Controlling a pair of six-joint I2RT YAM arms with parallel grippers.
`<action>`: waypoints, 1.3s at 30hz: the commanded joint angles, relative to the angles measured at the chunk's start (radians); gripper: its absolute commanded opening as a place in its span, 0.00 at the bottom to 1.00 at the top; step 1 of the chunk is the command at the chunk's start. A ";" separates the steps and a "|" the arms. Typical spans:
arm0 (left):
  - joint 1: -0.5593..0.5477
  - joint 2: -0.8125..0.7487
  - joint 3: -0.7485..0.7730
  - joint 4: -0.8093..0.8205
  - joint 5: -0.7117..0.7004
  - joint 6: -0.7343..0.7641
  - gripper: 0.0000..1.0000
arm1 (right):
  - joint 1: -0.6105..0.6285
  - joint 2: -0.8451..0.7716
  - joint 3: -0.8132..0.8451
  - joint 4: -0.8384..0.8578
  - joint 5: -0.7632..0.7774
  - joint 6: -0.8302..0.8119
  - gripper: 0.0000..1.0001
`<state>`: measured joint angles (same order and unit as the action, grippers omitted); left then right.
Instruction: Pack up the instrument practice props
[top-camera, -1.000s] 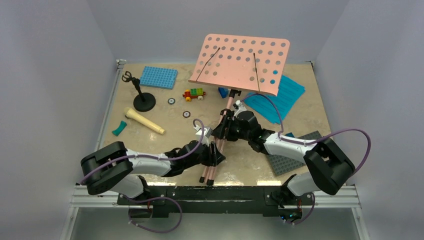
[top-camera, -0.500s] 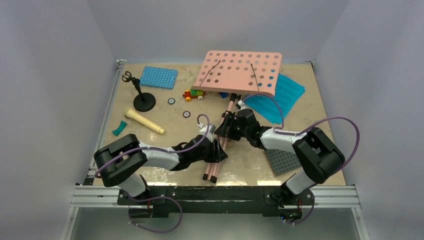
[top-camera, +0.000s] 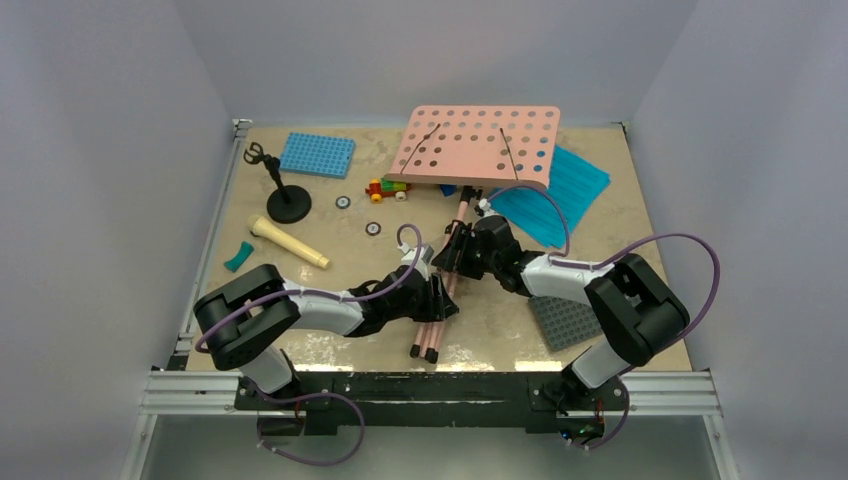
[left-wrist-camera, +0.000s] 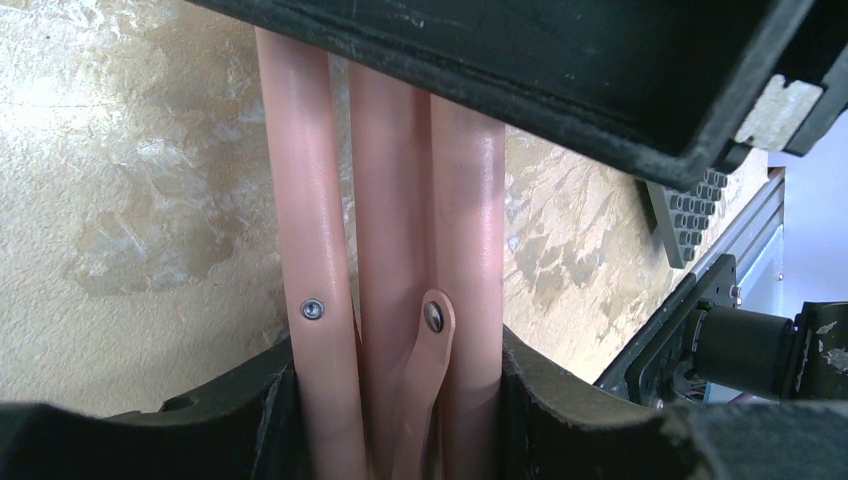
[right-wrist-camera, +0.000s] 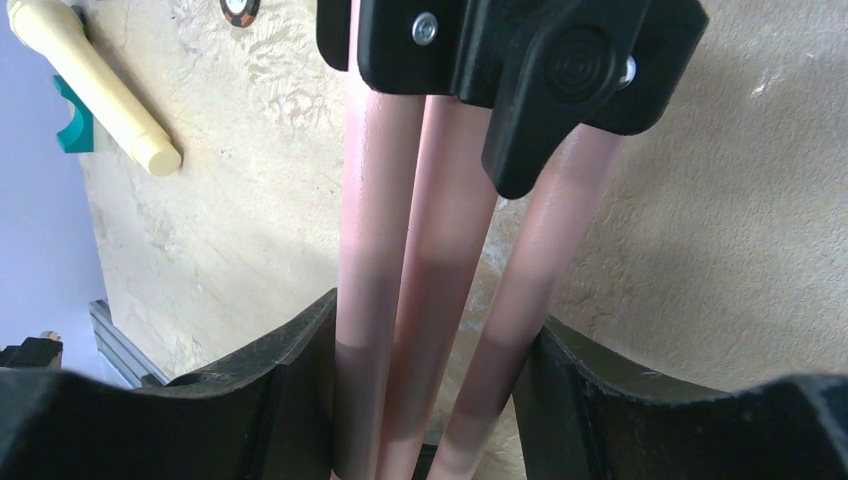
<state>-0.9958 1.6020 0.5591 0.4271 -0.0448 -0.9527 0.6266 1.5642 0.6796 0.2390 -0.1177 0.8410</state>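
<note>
The pink music stand lies tilted toward the far side, its hole-dotted board (top-camera: 480, 145) low over the table's far middle and its folded legs (top-camera: 440, 300) pointing at the near edge. My left gripper (top-camera: 434, 300) is shut on the bundled legs (left-wrist-camera: 400, 230) near the feet, the tubes pressed between both fingers (left-wrist-camera: 250, 415). My right gripper (top-camera: 463, 250) is shut on the same legs (right-wrist-camera: 440, 270) just below the black clamp knob (right-wrist-camera: 530, 60). Cyan sheet-music pages (top-camera: 570, 195) lie partly under the board. The cream microphone (top-camera: 288, 243) and the black mic stand (top-camera: 285, 195) are at the left.
A blue baseplate (top-camera: 317, 154) lies far left and a grey baseplate (top-camera: 565, 320) near right. A small brick train (top-camera: 387, 187), two little discs (top-camera: 342, 201) and a teal piece (top-camera: 238, 256) are scattered on the tabletop. Walls enclose three sides.
The stand has tipped down and away: its board dropped lower and flatter over the far side. Both arms shifted slightly with the legs, still gripping them.
</note>
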 joint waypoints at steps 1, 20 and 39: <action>0.019 0.020 0.007 0.008 -0.107 0.100 0.00 | 0.001 -0.012 0.031 0.045 0.055 -0.169 0.50; 0.019 0.031 -0.047 0.083 -0.104 0.086 0.00 | 0.000 -0.154 -0.064 0.003 0.109 -0.158 0.81; 0.019 0.051 -0.026 0.003 -0.008 0.067 0.28 | 0.023 -0.720 -0.263 -0.281 0.065 -0.250 0.81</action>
<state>-0.9768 1.6360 0.5591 0.4843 -0.0025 -0.9672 0.6479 0.9463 0.4446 0.0429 -0.0479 0.6247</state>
